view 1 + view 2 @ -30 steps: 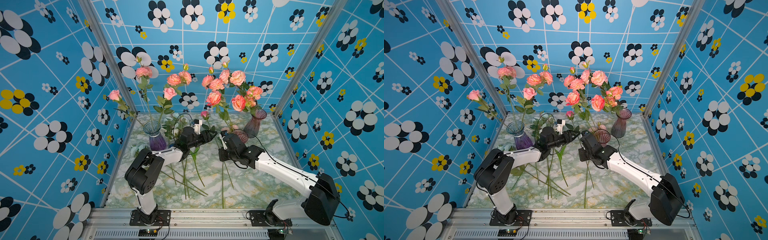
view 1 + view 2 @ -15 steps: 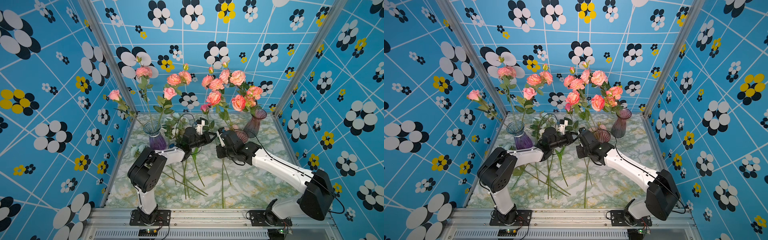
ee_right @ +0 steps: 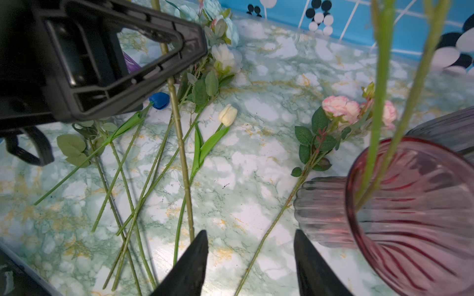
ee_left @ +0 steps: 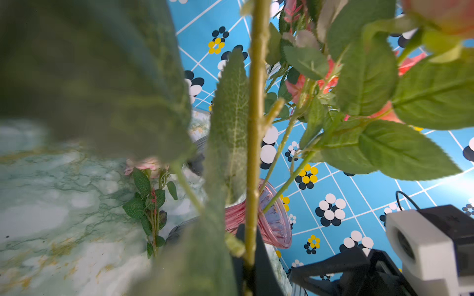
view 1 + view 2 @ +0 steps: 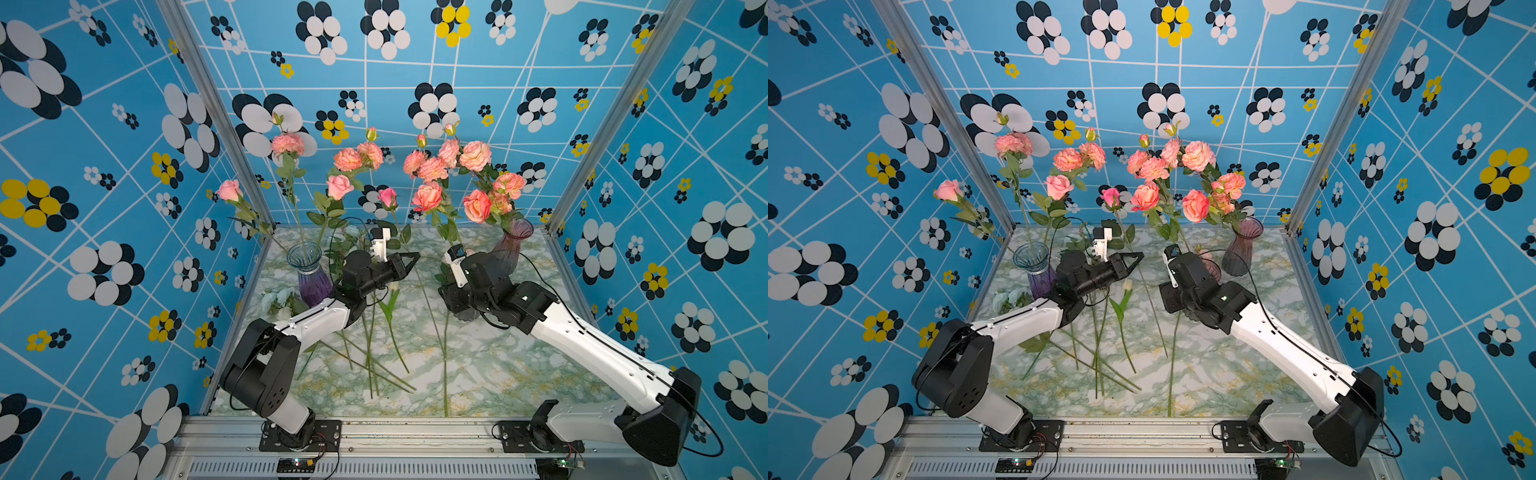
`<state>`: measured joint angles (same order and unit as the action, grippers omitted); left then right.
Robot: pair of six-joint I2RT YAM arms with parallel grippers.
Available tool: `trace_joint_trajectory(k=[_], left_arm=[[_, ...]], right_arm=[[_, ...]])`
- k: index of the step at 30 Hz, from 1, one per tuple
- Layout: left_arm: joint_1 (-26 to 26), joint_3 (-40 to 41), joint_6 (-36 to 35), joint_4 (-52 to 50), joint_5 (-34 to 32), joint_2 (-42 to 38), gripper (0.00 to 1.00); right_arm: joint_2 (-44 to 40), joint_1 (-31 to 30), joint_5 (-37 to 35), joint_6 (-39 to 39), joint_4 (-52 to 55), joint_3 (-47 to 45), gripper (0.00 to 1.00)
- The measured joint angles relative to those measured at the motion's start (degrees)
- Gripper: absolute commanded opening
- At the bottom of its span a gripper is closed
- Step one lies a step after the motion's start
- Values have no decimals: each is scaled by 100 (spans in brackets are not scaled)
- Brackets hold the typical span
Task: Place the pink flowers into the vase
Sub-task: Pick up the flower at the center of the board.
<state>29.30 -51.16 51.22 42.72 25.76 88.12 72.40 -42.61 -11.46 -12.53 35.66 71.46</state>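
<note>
At left, purple vase (image 5: pixel 313 278) with upright pink flowers (image 5: pixel 286 143). Next, left gripper (image 5: pixel 412 258) clamped on the stem of a pink rose (image 5: pixel 388 197), bloom upward; loose stems (image 5: pixel 372 365) flat on the table (image 5: pixel 498 374) below. Right gripper (image 3: pixel 250 256) with jaws apart, holding nothing, beside a pink vase (image 3: pixel 410 217) containing two stems. Farther right, more pink flowers in a mauve vase (image 5: pixel 509 249).

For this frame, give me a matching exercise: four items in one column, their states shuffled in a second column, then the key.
Column one
1. left end effector
2. right end effector
3. cream tulip
4. pink vase

Column two
A. lying on the table
B. open, holding nothing
C. green stems standing in it
D. shut on a pink rose stem

Pairs: 1-D, 2-B, 3-A, 4-C
</note>
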Motion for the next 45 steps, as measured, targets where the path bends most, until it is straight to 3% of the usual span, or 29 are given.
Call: trace_joint_trajectory(k=[4,6,22,34,45], left_arm=[[227,337,-293,-9,-387,-402,0],[404,404,-457,-48,-562,-562,0],[1294,149,-2256,-234,-1869,-1692,0],[1497,-1661,-3451,304,-2247,-748,0],[1587,-2103,-3834,1261,-2468,149,0]], right_arm=[[-334,61,-208,144,153,35,93],[-417,168,-317,142,188,35,99],[-518,992,-717,-190,319,28,99],[-494,1161,-734,-435,407,26,99],[-588,1257,-730,-492,400,-85,99]])
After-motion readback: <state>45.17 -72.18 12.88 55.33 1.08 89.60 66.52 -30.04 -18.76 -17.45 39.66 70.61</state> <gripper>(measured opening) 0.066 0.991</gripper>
